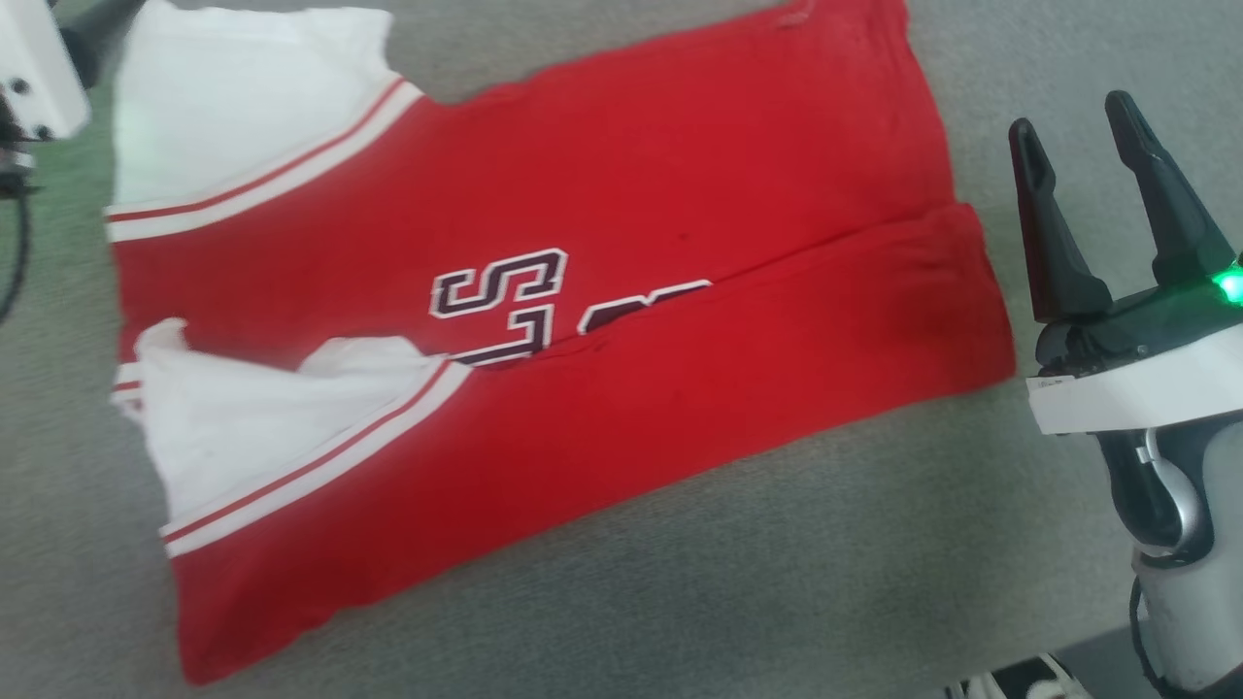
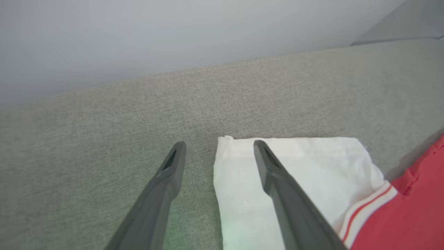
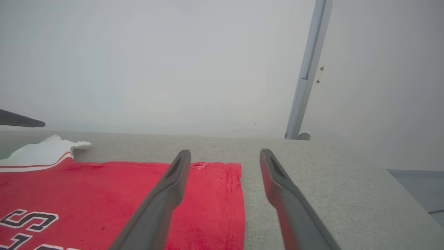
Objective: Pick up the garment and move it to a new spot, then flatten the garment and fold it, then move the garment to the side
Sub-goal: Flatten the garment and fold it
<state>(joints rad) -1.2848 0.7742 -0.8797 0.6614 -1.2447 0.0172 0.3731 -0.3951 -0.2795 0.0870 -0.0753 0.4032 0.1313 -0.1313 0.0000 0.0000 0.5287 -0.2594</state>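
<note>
**A:** Surface?

**B:** Grey-green woven top, bare along the near edge. The garment lay on it, middle to left, spread flat.

**A:** Folded at all?

**B:** One fold, by the look of it. The near long flap lay turned over the body, and its edge cut across the lettering. The near white sleeve sat crumpled on top at the left. The far white sleeve stuck out flat at the far left.

**A:** Grippers?

**B:** The right gripper stood near right, just off the garment's right edge, fingers apart with nothing between them. The left gripper hovered over the far sleeve, jaws wide too, holding nothing. Pale wall beyond.

**A:** So where in the task?

**B:** My reading is that the pick-up, the move and the flattening were done and a first fold was laid. What remained was tidying the sleeves, folding further, then carrying the bundle to the side.
</note>
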